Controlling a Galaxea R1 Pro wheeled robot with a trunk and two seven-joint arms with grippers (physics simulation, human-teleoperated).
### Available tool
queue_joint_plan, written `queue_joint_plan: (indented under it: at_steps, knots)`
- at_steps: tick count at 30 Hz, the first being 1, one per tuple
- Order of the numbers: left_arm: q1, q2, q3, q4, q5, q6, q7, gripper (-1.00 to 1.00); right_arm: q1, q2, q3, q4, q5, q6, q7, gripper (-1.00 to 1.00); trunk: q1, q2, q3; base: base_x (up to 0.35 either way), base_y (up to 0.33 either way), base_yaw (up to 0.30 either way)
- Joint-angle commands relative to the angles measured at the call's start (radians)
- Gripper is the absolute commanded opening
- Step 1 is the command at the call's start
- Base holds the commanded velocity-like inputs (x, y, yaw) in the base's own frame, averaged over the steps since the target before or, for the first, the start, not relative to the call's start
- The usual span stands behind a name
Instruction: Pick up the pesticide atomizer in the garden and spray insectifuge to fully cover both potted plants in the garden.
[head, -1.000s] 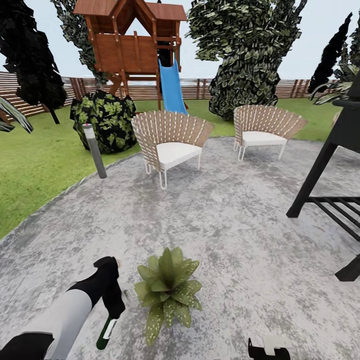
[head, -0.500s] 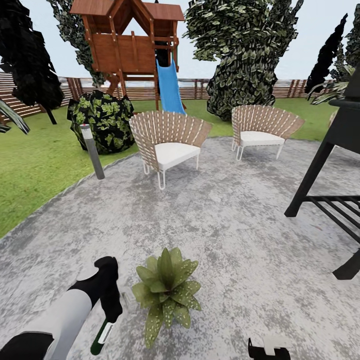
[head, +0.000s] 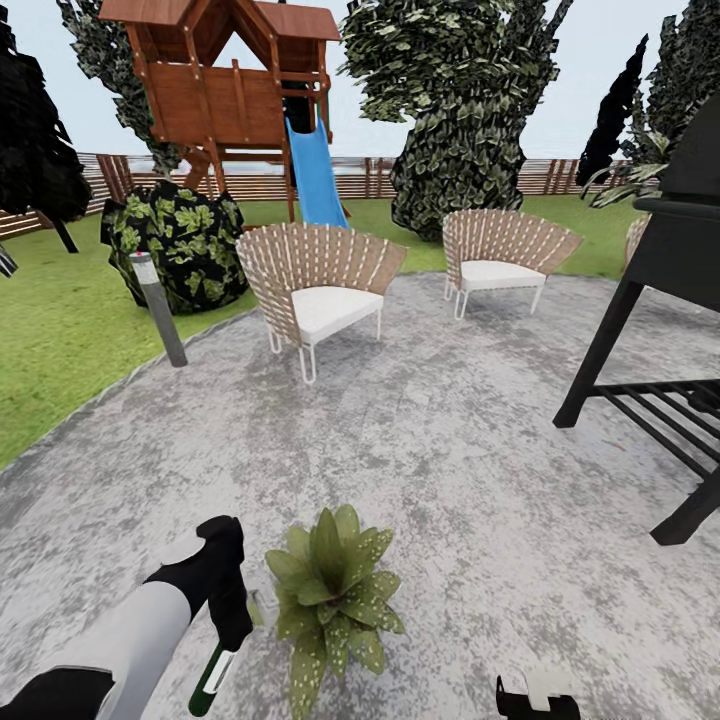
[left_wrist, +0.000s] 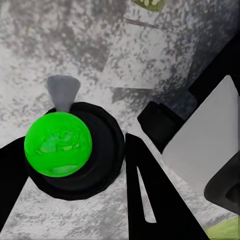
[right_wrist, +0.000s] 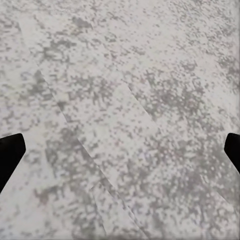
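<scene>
On the grey stone patio (head: 450, 470) of the garden, a potted plant (head: 330, 600) with speckled green leaves sits low in the head view. Just left of it my left gripper (head: 232, 630) is shut on the pesticide atomizer (head: 212, 678), a slim dark green bottle with a white label that hangs slanting below the fingers. In the left wrist view the pesticide atomizer (left_wrist: 57, 144) appears end-on as a bright green disc in a black ring, between the dark fingers (left_wrist: 147, 195). My right gripper (head: 538, 693) pokes in at the head view's bottom edge. It stands open over bare patio (right_wrist: 120, 125).
Two wicker chairs (head: 320, 285) (head: 500, 250) stand further back on the patio. A black slatted stand (head: 650, 340) is at the right. A grey bollard lamp (head: 158, 308), a round bush (head: 175, 240), lawn (head: 60, 340), a play tower with a blue slide (head: 312, 180) and a fence lie beyond.
The whole head view has shifted, so the camera turned slightly to the right. The left gripper still holds the atomizer beside the plant, much as before.
</scene>
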Motion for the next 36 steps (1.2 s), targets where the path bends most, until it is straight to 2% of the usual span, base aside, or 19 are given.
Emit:
queue_joint_plan:
  at_steps: [1,6,10,14,19,25,32,36]
  knots:
    - [0.004,0.008,-0.002,0.002,-0.001,0.005,-0.007,-1.0,0.0,0.001,-0.007,0.001,0.01,-0.003,-0.003,1.0,0.0,0.0,-0.001,0.0,0.0,-0.007]
    - [0.029,0.042,0.001,0.01,0.001,-0.003,-0.004,-1.0,-0.001,0.0,-0.007,0.001,0.011,-0.003,-0.003,1.0,0.0,0.0,-0.001,0.0,0.0,-0.001]
    - [0.047,0.036,0.003,-0.004,0.0,0.004,-0.005,-1.0,-0.001,0.001,-0.007,0.001,0.01,-0.003,-0.003,1.0,0.0,0.0,-0.001,0.013,0.009,0.0]
    - [0.039,0.03,0.002,-0.007,-0.001,0.008,-0.005,-1.0,0.0,0.001,-0.007,0.001,0.01,-0.003,-0.003,1.0,0.0,0.0,-0.001,0.166,0.151,-0.009]
    - [0.047,0.042,0.005,0.002,0.0,0.004,0.006,-1.0,-0.001,0.0,-0.007,0.001,0.01,-0.003,-0.003,1.0,0.0,0.0,-0.001,0.013,0.012,-0.253]
    - [0.048,0.043,0.008,-0.003,0.0,0.004,0.006,-1.0,0.0,0.001,-0.007,0.001,0.01,-0.003,-0.003,1.0,0.0,0.0,-0.001,-0.115,0.02,-0.298]
    - [0.048,0.043,0.007,-0.006,-0.001,0.008,0.007,-1.0,-0.001,0.001,-0.007,0.002,0.011,-0.003,-0.003,1.0,0.0,0.0,-0.001,-0.099,0.257,-0.285]
    - [0.047,0.04,0.006,-0.006,-0.001,0.012,0.005,-1.0,0.0,0.001,-0.007,0.001,0.011,-0.003,-0.003,1.0,0.0,0.0,-0.001,-0.001,0.265,-0.068]
